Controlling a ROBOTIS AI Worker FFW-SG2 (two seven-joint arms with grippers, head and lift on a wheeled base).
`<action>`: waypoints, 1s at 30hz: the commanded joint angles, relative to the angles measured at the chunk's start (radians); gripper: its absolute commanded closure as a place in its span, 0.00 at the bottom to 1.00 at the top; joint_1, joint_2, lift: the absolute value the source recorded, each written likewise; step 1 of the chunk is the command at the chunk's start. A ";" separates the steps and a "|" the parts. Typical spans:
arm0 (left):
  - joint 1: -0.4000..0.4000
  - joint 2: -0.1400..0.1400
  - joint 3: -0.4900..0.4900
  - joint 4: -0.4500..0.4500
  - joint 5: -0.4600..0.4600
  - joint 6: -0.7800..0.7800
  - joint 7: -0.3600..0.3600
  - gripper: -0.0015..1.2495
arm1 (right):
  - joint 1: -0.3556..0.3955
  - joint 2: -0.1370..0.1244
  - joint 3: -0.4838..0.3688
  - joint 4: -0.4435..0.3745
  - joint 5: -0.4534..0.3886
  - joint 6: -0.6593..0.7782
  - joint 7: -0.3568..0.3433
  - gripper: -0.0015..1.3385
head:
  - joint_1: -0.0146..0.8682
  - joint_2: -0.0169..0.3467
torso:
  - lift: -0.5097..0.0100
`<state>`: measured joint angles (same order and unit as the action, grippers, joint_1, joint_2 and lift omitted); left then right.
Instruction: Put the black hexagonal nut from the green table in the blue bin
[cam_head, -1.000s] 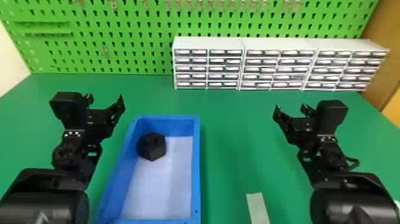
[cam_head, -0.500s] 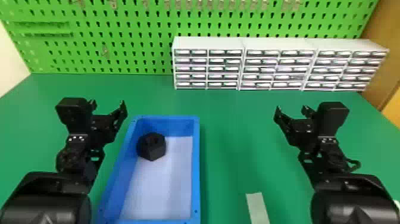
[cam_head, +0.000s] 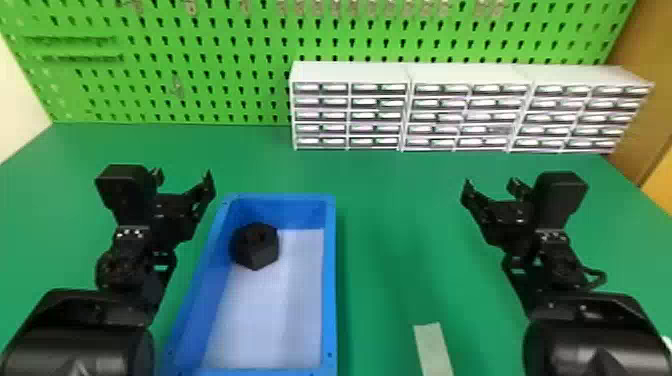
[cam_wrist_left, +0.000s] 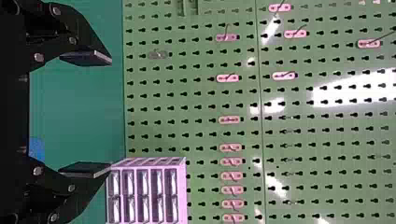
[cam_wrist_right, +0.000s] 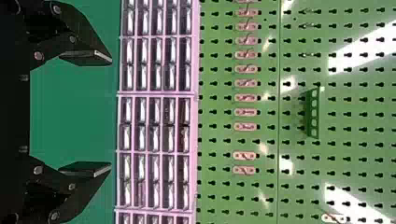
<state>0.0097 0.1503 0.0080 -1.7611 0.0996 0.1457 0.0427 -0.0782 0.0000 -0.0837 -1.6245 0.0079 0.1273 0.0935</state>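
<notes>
The green desk (cam_head: 390, 215) spreads before me; from my head view's middle, white drawer cabinets (cam_head: 350, 72) stand at two o'clock, the blue bin (cam_head: 329, 280) at seven. My left claw (cam_head: 183, 175) at nine and right claw (cam_head: 490, 184) at three hold their fingers well apart — the black hexagonal nut (cam_head: 256, 247) lies inside the bin, toward its eleven o'clock corner.
</notes>
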 joint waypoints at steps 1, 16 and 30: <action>0.000 0.000 -0.002 0.000 0.000 0.000 0.000 0.36 | 0.000 0.001 0.001 0.000 0.000 0.000 0.000 0.35 | 0.79 0.19 | 0.79; -0.004 0.000 -0.005 -0.001 0.005 -0.003 -0.001 0.36 | 0.002 0.001 0.004 0.002 -0.003 -0.002 0.000 0.35 | 0.79 0.19 | 0.79; -0.005 0.000 -0.006 -0.001 0.005 -0.005 0.000 0.36 | 0.002 0.001 0.010 0.003 0.000 -0.006 -0.003 0.35 | 0.79 0.19 | 0.79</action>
<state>0.0059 0.1503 0.0031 -1.7626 0.1043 0.1412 0.0419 -0.0767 0.0000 -0.0770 -1.6228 0.0076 0.1213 0.0906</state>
